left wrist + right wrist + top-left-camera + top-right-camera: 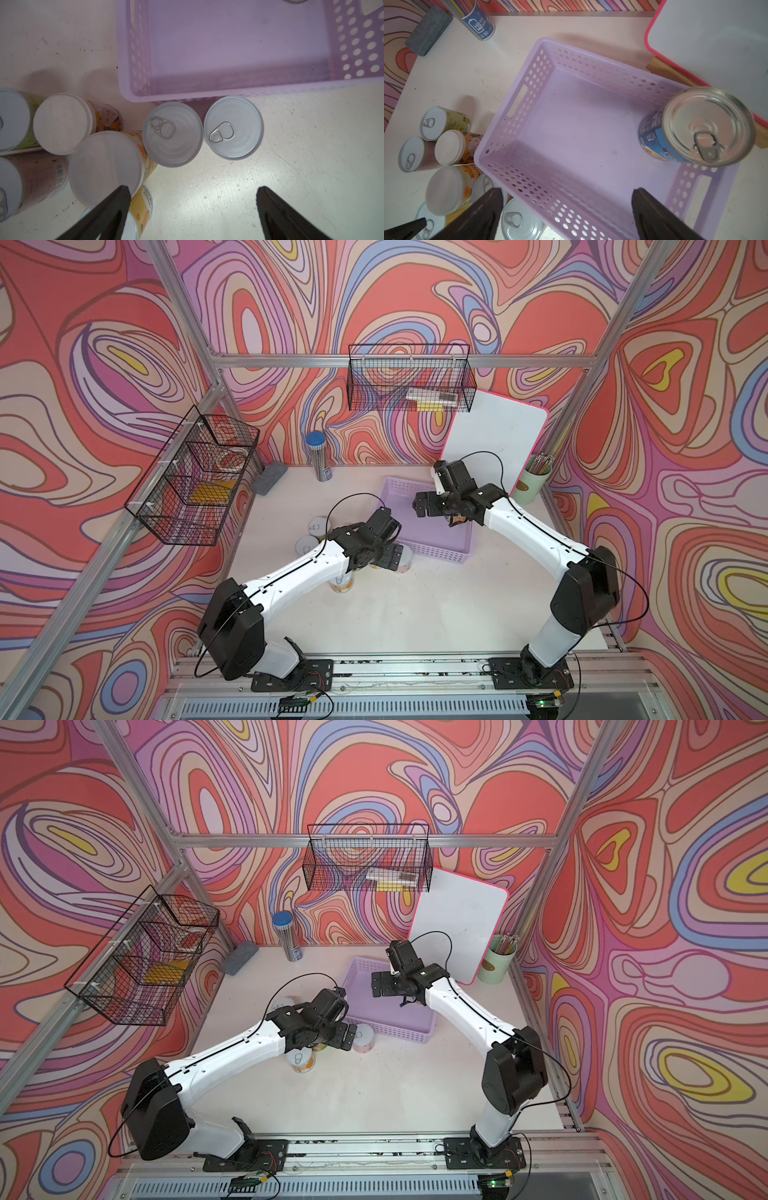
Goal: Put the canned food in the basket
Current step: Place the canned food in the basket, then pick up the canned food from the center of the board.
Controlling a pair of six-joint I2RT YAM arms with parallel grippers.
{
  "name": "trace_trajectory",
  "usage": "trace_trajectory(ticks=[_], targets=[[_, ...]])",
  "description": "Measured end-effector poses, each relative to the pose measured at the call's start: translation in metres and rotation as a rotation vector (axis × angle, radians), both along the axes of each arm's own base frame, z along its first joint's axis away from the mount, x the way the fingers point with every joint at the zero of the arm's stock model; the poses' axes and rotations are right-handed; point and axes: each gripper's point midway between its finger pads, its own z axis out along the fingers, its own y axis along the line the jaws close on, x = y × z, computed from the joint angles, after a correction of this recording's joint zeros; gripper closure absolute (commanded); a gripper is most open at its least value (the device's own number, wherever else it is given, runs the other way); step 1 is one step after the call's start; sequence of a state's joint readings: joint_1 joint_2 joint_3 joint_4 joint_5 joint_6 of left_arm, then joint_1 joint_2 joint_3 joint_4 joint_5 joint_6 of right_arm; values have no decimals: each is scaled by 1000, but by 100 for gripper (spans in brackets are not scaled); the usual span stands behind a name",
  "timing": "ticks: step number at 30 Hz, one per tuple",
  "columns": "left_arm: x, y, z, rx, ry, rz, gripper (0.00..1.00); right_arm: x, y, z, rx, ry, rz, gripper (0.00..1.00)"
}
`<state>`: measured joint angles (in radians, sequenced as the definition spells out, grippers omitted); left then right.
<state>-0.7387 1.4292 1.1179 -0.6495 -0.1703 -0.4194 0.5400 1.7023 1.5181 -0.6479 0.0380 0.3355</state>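
The lavender basket (432,539) (571,135) sits mid-table. A blue-labelled can (704,126) stands in one corner of it, slightly blurred. My right gripper (568,189) (428,506) hangs open over the basket with nothing between its fingers. Several cans cluster outside the basket's left side. Two pull-tab cans (173,134) (233,127) stand against its wall, and two white-capped ones (62,123) (106,166) stand beside them. My left gripper (193,188) (392,558) is open over bare table just short of those two pull-tab cans. One finger (116,203) overlaps a yellow can (141,207).
At the back stand a blue-capped pencil tube (319,456), a grey eraser (269,477), a leaning whiteboard (494,435) and a green pencil cup (534,481). Black wire baskets hang on the left wall (195,481) and the back wall (409,377).
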Motion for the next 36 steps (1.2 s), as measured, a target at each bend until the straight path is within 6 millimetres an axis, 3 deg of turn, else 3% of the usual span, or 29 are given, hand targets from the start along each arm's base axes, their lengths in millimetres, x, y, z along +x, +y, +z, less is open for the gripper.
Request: trace_trajectory(ticks=[8, 14, 23, 36], targets=[[-6, 52, 2, -46, -4, 145, 1, -14, 35, 6, 28, -26, 63, 2], [-14, 89, 0, -120, 8, 257, 1, -22, 64, -4, 25, -12, 119, 2], [-20, 108, -11, -253, 52, 344, 1, -33, 114, -28, 2, 26, 211, 3], [-15, 133, -19, -505, 90, 489, 1, -49, 158, -44, -12, 74, 299, 5]])
